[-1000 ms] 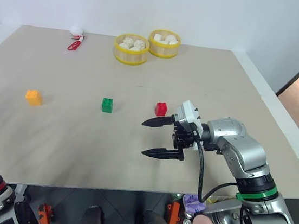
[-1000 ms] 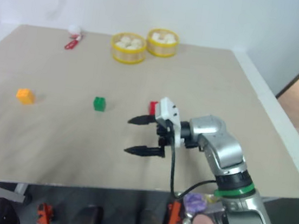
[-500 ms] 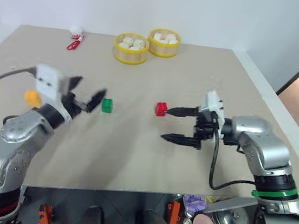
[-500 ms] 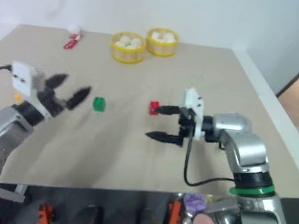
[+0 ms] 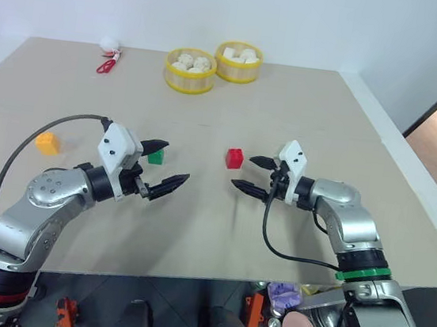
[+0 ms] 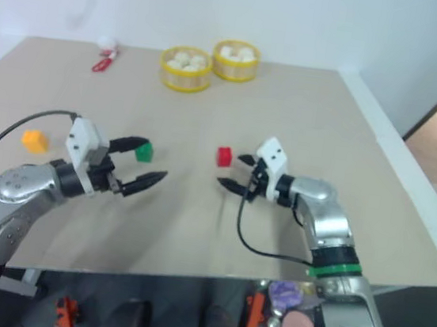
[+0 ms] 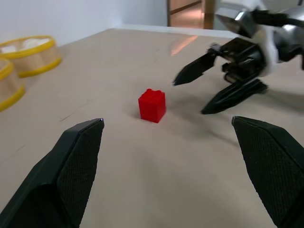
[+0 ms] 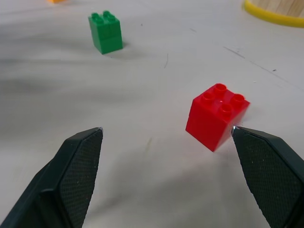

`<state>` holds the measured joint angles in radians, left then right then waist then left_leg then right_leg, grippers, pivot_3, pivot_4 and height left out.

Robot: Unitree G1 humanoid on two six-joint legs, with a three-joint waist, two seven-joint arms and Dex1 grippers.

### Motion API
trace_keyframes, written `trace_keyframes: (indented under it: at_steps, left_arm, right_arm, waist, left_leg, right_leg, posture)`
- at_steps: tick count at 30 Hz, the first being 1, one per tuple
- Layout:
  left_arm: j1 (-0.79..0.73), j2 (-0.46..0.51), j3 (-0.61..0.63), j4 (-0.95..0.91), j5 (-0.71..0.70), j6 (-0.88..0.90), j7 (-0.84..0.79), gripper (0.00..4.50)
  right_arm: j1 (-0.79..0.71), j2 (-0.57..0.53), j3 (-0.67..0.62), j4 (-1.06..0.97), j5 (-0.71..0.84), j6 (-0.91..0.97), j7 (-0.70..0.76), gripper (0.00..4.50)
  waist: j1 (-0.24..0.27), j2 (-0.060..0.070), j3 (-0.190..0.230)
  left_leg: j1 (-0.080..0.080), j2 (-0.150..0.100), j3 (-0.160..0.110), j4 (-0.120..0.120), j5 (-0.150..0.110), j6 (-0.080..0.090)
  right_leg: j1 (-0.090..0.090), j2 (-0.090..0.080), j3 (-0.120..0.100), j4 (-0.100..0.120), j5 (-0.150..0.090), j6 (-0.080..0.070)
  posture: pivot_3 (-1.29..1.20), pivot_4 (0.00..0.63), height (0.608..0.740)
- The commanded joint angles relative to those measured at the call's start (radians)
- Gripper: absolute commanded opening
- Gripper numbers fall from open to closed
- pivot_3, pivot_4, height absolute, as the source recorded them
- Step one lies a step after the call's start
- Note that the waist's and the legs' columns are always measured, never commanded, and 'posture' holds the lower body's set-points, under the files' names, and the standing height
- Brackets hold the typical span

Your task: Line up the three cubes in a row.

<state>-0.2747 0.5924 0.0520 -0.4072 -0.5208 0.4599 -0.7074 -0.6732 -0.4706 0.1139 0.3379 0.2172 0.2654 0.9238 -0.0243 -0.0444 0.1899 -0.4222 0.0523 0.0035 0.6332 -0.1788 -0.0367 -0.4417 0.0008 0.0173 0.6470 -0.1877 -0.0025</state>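
- Left eye view, far left: the orange cube (image 5: 47, 142) sits alone on the table (image 5: 305, 110), well apart from the other two and near the left edge. It lies where it did a second ago.
- The left gripper (image 5: 166, 163) is new to the scene. A second ago it was out of sight; it has since swung in from the left. Its fingers are spread wide and hold nothing, and its far finger crosses in front of the green cube (image 5: 155, 157).
- The red cube (image 5: 234, 158) sits right of centre, roughly level with the green one.
- The right gripper (image 5: 250, 174) has moved up the table and now hovers just right of the red cube, fingers wide apart and empty. In the right wrist view that cube (image 8: 217, 115) lies close to one fingertip.
- Judgement: no cube has moved yet, so the row is still to be made. Both arms look set for a first grasp or push.
- Room: bare tabletop lies all round the cubes. Two yellow baskets (image 5: 191, 71) and a small white toy (image 5: 110, 43) sit far back, clear of the work. The near edge lies just under both arms.
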Motion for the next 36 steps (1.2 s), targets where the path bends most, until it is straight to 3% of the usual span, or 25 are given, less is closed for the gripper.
trace_keyframes:
  at_steps: [1, 10, 16, 25, 36]
  left_arm:
    - [0.004, 0.008, 0.014, -0.008, 0.007, -0.039, -0.026, 4.46]
    - [0.05, 0.005, 0.036, -0.033, 0.004, -0.039, -0.007, 4.46]
    - [0.039, -0.003, 0.033, -0.031, 0.007, -0.03, 0.021, 4.46]
    - [0.032, -0.002, 0.036, -0.008, 0.009, -0.039, 0.023, 4.46]
    - [0.014, -0.004, 0.004, 0.027, 0.006, -0.042, -0.048, 4.46]
  right_arm:
    - [-0.039, 0.003, -0.025, 0.013, -0.024, -0.032, -0.04, 4.5]
    - [0.033, -0.028, -0.075, -0.12, 0.021, 0.036, -0.052, 4.5]
    - [0.079, 0.043, -0.093, -0.221, -0.004, 0.181, -0.256, 4.5]
    - [0.201, 0.088, -0.107, -0.486, 0.018, 0.413, -0.413, 4.5]
    - [0.137, 0.151, -0.063, -0.378, -0.035, 0.417, -0.513, 4.5]
  waist:
    - [0.0, 0.0, 0.0]
    - [0.001, 0.0, 0.0]
    - [0.0, 0.0, 0.0]
    - [0.001, 0.0, 0.0]
    - [0.0, 0.001, 0.0]
  left_leg:
    - [0.0, 0.0, 0.0, 0.0, 0.0, 0.0]
    - [0.0, 0.0, 0.0, 0.0, -0.001, 0.001]
    - [0.001, 0.001, 0.0, 0.0, -0.001, 0.001]
    - [0.0, 0.0, 0.0, 0.0, -0.001, 0.001]
    - [0.001, 0.001, 0.0, 0.0, 0.0, 0.001]
  right_leg:
    - [0.0, 0.0, 0.0, 0.0, 0.001, 0.003]
    - [0.0, 0.0, 0.0, 0.0, -0.001, -0.001]
    - [0.0, 0.001, 0.001, 0.0, -0.001, -0.001]
    - [0.0, 0.001, 0.001, 0.0, -0.001, -0.001]
    - [0.0, 0.001, 0.001, 0.0, -0.001, -0.001]
  posture:
    - [0.0, 0.15, 0.74]
    - [0.0, 0.15, 0.74]
    - [0.0, 0.15, 0.74]
    - [0.0, 0.15, 0.74]
    - [0.0, 0.15, 0.74]
